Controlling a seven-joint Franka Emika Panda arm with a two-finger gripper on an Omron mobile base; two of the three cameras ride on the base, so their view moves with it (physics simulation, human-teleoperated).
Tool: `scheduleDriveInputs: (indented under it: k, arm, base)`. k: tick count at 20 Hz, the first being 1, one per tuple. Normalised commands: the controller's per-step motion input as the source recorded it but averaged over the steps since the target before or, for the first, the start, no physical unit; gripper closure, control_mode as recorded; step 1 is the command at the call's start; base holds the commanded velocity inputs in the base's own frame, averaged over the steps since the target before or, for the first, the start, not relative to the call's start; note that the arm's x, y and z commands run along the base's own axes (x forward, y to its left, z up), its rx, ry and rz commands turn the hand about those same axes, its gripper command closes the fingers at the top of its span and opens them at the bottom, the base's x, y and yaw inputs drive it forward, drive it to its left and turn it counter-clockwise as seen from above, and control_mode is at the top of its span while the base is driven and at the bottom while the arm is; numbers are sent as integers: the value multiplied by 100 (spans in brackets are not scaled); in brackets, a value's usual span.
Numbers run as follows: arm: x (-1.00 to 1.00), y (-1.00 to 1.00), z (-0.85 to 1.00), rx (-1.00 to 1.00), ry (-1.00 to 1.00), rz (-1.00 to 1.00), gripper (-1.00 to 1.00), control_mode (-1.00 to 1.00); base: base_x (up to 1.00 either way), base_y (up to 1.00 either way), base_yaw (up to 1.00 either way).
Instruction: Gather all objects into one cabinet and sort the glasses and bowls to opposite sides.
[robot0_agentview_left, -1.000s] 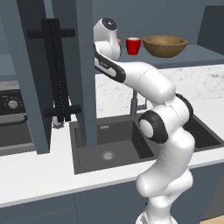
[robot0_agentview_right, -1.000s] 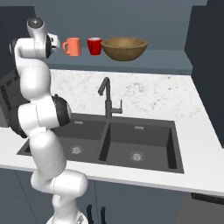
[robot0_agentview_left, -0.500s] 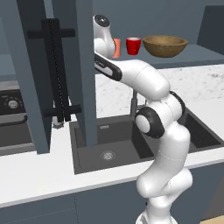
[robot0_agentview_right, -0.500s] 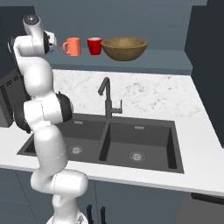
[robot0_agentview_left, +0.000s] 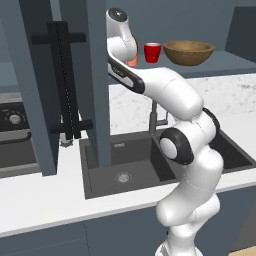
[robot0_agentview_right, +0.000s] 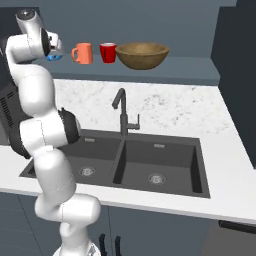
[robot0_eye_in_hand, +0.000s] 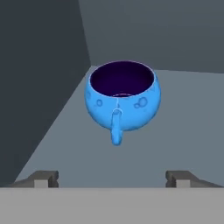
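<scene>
A small glossy blue cup (robot0_eye_in_hand: 124, 98) with a dark inside and a little handle stands on the cabinet shelf (robot0_eye_in_hand: 188, 118), near the left wall. My gripper (robot0_eye_in_hand: 111, 177) is open just short of it, fingertips (robot0_eye_in_hand: 43, 177) wide apart and not touching it. From the right base the blue cup (robot0_agentview_right: 53, 56) peeks out under the hand (robot0_agentview_right: 50, 44) at the shelf's left end. To its right stand the orange cup (robot0_agentview_right: 82, 53), the red cup (robot0_agentview_right: 108, 52) and the wide wooden bowl (robot0_agentview_right: 142, 55). The red cup (robot0_agentview_left: 152, 52) and wooden bowl (robot0_agentview_left: 189, 52) also show from the left base.
The cabinet's open slate-blue door (robot0_agentview_left: 95, 75) with black bar handles (robot0_agentview_left: 62, 75) stands left of the arm. Below lie a marble counter (robot0_agentview_right: 165, 107), a black double sink (robot0_agentview_right: 135, 165) and a black tap (robot0_agentview_right: 121, 107). A stove (robot0_agentview_left: 15, 122) is at far left.
The hand has drawn slightly up and to the left. The cups and the wooden bowl have not moved.
</scene>
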Motion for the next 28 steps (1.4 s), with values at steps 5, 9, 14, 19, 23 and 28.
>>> scheduleDriveInputs:
  k: [5,9,14,19,23,28]
  arm:
    - [-89,-41,0,0,-1,-14,-100,-100]
    - [-80,-55,0,0,-8,-9,-100,-100]
    - [-69,-60,0,6,-14,-4,-100,-100]
    - [-89,-71,0,5,-7,-4,-100,-100]
    - [-100,-69,3,3,-1,-6,-100,-100]
    - [-100,-60,16,3,0,-8,-100,-100]
  base:
    - [0,0,0]
    - [0,0,0]
    - [0,0,0]
    - [0,0,0]
    - [0,0,0]
    - [0,0,0]
